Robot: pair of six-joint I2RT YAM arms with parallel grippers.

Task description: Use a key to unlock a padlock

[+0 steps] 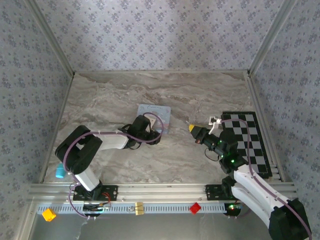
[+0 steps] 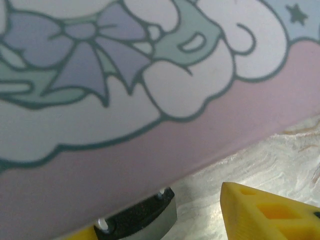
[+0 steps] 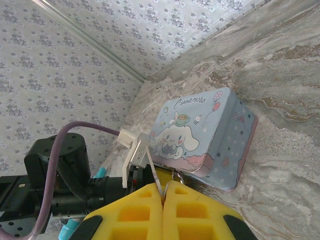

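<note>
Padlock [image 2: 142, 217] sits low in the left wrist view, a dark block with a grey face and two pale studs, just below the pink edge of the light-blue tin [image 1: 159, 114]. Its long axis runs 8 to 2 o'clock; which end bears the shackle I cannot tell. Left gripper [image 1: 151, 136], at the tin's 6 o'clock, is released, one yellow finger [image 2: 270, 215] clear of the lock. Right gripper [image 1: 192, 129], at the tin's 4 o'clock, is clenched on the key [image 3: 152, 167], whose blade points to 11 o'clock in its wrist view.
</note>
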